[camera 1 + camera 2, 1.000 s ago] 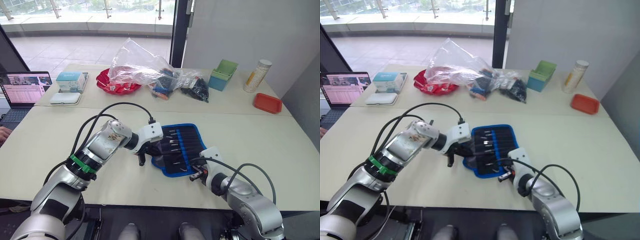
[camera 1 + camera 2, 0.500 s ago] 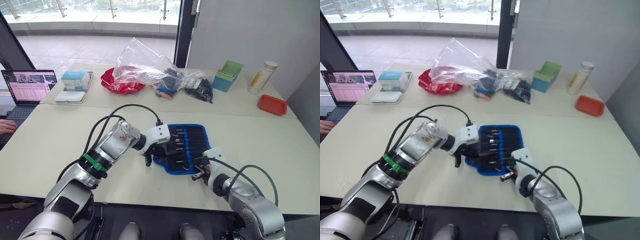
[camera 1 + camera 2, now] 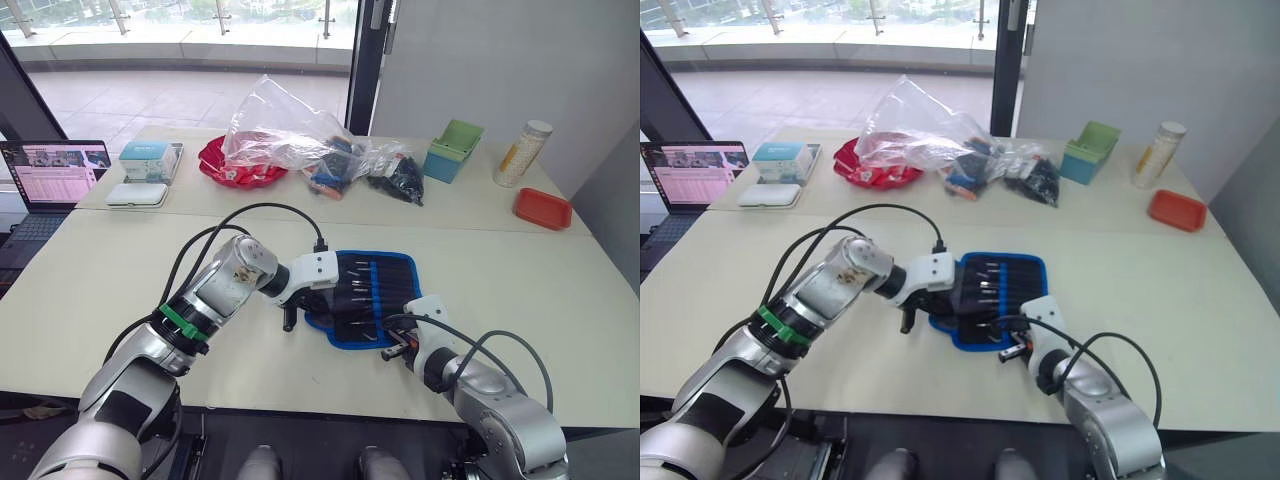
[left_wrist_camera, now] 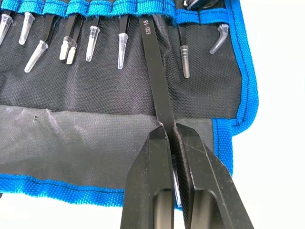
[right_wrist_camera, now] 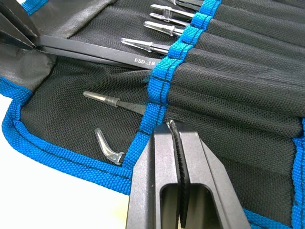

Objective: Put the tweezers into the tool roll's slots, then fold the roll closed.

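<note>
At the table's near edge, the right gripper [image 5: 175, 128] is pressed shut on the tool roll [image 3: 385, 270], pinching fabric beside its blue centre stripe [image 5: 177, 47]. The roll lies open on the white table [image 3: 90, 280]. One of the tweezers [image 4: 155, 71], marked ESD-18, is clamped in the left gripper [image 4: 169, 131], its far end tucked into the slots [image 4: 100, 7]. Beyond, a clear plastic bag [image 3: 275, 125] is seen.
</note>
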